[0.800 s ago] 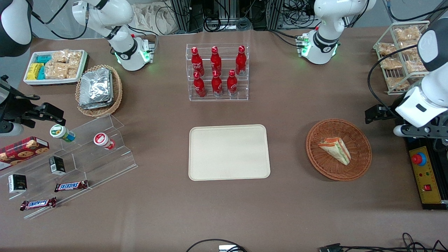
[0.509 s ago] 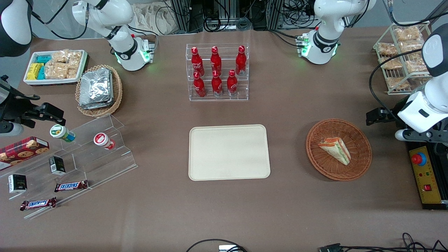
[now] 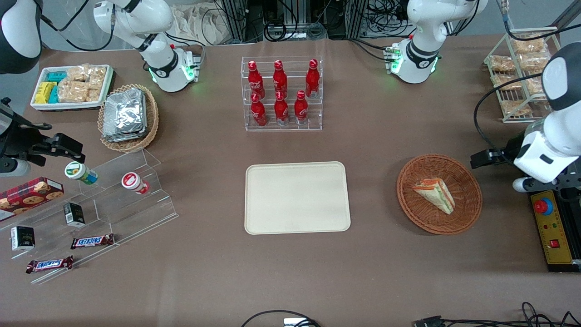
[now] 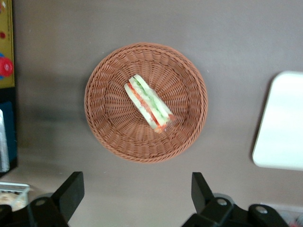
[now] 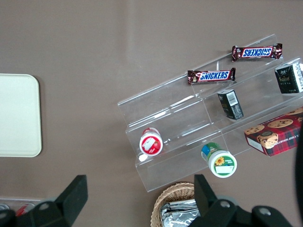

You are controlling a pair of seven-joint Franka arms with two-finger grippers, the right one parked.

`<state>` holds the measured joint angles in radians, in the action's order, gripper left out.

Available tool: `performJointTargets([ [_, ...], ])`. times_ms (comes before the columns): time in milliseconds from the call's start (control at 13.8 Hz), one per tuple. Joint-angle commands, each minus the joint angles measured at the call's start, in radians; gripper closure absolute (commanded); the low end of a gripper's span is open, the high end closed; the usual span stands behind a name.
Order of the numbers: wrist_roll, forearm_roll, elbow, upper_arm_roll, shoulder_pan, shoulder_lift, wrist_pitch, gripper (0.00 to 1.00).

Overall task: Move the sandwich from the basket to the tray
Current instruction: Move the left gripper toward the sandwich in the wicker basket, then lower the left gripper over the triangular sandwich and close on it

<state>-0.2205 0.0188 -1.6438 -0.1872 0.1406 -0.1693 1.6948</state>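
The sandwich [image 3: 435,194] [image 4: 148,102], a white-bread wedge with red and green filling, lies in the round reddish-brown basket [image 3: 467,181] [image 4: 104,123]. The cream tray [image 3: 297,197] [image 4: 283,123] lies flat and bare beside the basket, toward the parked arm's end of the table. My left gripper [image 3: 487,158] [image 4: 136,190] hovers high above the table just off the basket's rim, a little farther from the front camera than the sandwich. Its fingers are open with nothing between them.
A clear rack of red bottles [image 3: 281,93] stands farther from the front camera than the tray. A yellow control box [image 3: 551,229] with a red button and a wire rack of snack packets [image 3: 517,75] sit at the working arm's end.
The left arm has shifted slightly toward the basket and the front camera. The sandwich, basket and tray have not moved.
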Motion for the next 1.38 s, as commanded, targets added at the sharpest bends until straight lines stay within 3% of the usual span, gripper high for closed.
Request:
performJointTargets([
  [0, -0.168, -0.003, -0.109, -0.008, 0.001, 0.02, 0.123, 0.0],
  [436, -0.567, 0.006, -0.293, -0.006, -0.024, -0.067, 0.426, 0.0],
  [1018, -0.623, 0.015, -0.433, 0.002, -0.053, -0.134, 0.604, 0.0],
  [1309, -0.632, 0.055, -0.421, 0.005, -0.044, -0.183, 0.643, 0.0],
])
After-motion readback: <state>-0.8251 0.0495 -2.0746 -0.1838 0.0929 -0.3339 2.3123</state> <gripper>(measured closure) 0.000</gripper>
